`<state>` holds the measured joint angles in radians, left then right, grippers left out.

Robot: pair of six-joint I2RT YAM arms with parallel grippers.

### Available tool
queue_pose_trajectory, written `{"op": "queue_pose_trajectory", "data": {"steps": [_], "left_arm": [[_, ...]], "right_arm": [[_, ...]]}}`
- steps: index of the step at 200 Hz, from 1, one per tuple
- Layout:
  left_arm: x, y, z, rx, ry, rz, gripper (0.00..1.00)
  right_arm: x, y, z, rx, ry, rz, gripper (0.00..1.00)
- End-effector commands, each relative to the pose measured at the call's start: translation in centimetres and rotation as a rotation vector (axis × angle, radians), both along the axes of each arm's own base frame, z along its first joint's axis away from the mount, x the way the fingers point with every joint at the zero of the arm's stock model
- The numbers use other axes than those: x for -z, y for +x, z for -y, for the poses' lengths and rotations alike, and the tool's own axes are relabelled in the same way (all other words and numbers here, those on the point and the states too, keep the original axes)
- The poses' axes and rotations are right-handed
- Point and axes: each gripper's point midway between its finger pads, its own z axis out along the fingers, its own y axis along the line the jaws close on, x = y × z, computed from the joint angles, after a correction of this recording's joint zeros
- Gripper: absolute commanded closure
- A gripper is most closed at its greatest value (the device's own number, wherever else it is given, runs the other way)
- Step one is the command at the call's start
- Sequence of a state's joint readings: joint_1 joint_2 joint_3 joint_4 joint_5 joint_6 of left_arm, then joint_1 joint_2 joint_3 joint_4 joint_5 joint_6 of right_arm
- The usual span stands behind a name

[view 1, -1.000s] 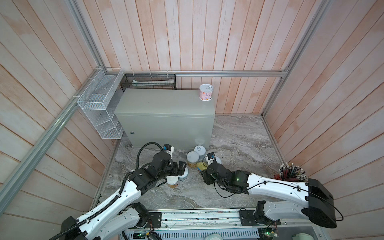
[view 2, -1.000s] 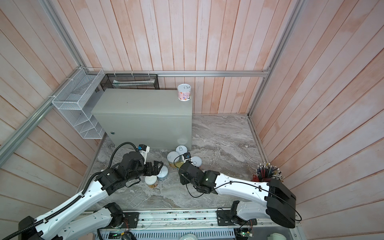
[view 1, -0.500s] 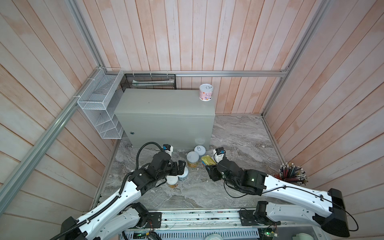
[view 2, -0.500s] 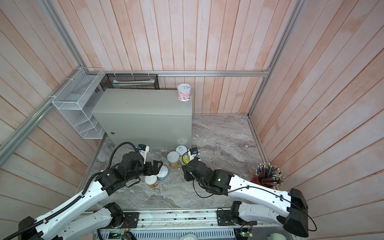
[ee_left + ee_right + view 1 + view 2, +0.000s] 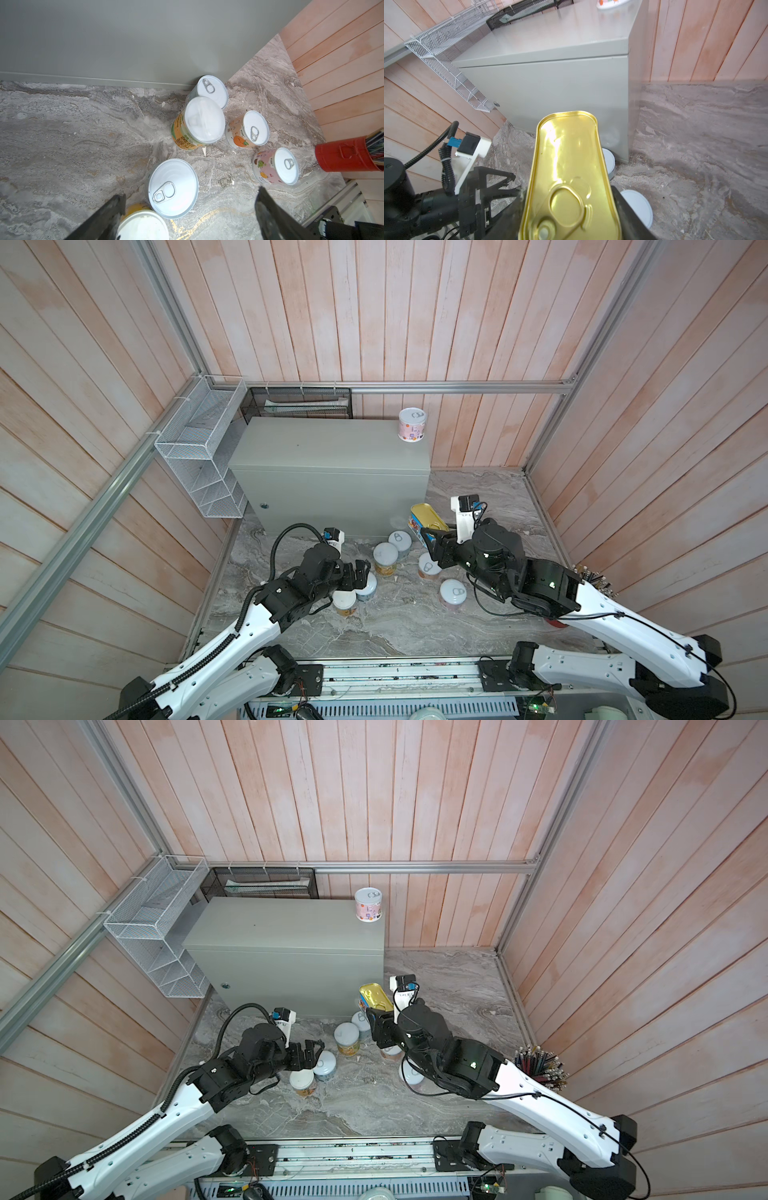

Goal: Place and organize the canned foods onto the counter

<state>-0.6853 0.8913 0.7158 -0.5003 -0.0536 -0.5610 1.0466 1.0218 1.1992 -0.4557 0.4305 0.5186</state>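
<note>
My right gripper (image 5: 432, 537) (image 5: 569, 207) is shut on the rectangular gold-topped tin (image 5: 428, 517) (image 5: 376, 996) (image 5: 569, 158) and holds it off the floor, just in front of the counter's right front corner. The counter (image 5: 328, 448) (image 5: 282, 923) is a big grey box with one pink can (image 5: 411, 425) at its back right corner. Several round cans stand on the marble floor, among them an orange-labelled one (image 5: 385, 558) (image 5: 203, 120). My left gripper (image 5: 359, 576) (image 5: 191, 196) hovers open over a pull-tab can (image 5: 173, 188) and a white-lidded can (image 5: 143, 226), holding nothing.
A white wire basket (image 5: 199, 452) hangs on the left wall beside the counter, with a black mesh tray (image 5: 299, 400) behind it. A red cup of pencils (image 5: 345, 155) (image 5: 540, 1065) stands at the right wall. Wooden walls close in on three sides.
My right gripper has risen off the floor with the gold-topped tin and carried it back and right, toward the counter's corner. The left arm has stayed put.
</note>
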Motion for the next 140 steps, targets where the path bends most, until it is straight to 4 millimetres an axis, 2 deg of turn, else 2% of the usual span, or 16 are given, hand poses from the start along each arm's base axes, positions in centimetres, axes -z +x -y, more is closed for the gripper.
{"op": "queue_pose_trajectory", "data": {"steps": [1, 45, 83, 112, 140], "left_arm": [[-0.3, 0.2, -0.3, -0.012, -0.005, 0.020, 0.00], [-0.6, 0.2, -0.4, -0.015, -0.010, 0.036, 0.00], [-0.7, 0.2, -0.3, -0.014, -0.020, 0.038, 0.00], [-0.8, 0.0, -0.4, -0.011, -0.027, 0.042, 0.00], [-0.8, -0.2, -0.9, -0.025, -0.018, 0.049, 0.00]], "right_arm": [[-5.0, 0.7, 0.6, 0.018, 0.028, 0.112, 0.76], [-10.1, 1.6, 0.1, 0.005, 0.020, 0.210, 0.76], [-13.9, 2.3, -1.2, -0.021, 0.027, 0.282, 0.76], [-15.5, 3.8, -2.0, -0.009, -0.022, 0.341, 0.76], [-16.1, 5.8, -3.1, -0.008, -0.067, 0.364, 0.75]]}}
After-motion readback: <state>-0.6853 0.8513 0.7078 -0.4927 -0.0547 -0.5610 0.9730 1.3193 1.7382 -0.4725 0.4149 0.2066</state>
